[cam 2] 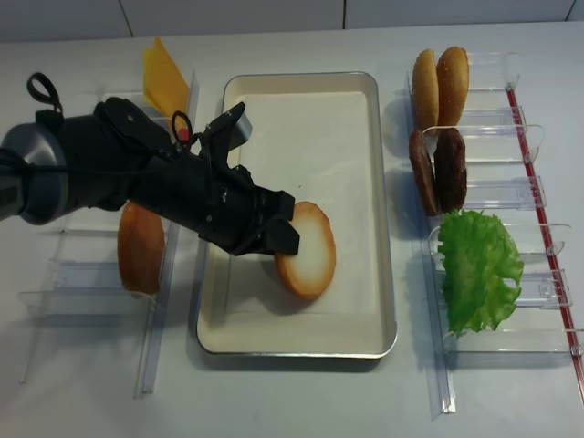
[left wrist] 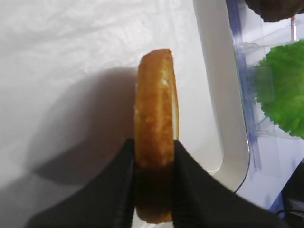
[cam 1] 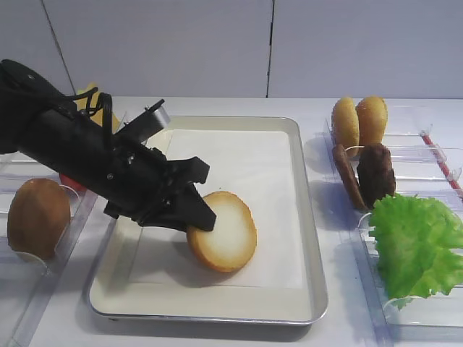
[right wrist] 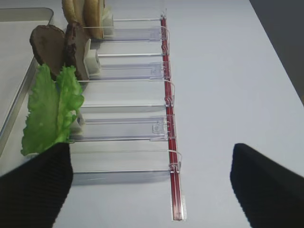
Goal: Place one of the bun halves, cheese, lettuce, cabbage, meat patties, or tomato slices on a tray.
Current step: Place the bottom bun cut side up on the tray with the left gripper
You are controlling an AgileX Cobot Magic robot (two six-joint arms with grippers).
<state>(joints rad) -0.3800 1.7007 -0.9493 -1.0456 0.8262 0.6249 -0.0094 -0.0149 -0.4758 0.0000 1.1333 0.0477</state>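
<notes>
A shallow rectangular metal tray (cam 1: pixel 307 217), lined with white paper, fills the middle of the white table (cam 1: pixel 340 325). Clear plastic racks (cam 2: pixel 511 196) flank it, holding ruffled green lettuce (cam 2: pixel 479 269), dark rough patties (cam 2: pixel 438 169) and smooth golden buns (cam 2: pixel 436 84). The left gripper (cam 1: pixel 201 217), matte black, is clamped on the edge of a round bun half (cam 1: pixel 228 231), which stands tilted on its rim over the paper, pale cut face towards the camera's right. The right gripper (right wrist: pixel 152 183) hangs over the rack side, its pads spread apart.

Shiny metal tray (cam 1: pixel 312 238) with matt white paper liner (cam 1: pixel 246 173); clear glossy plastic racks (right wrist: pixel 128 71).
</notes>
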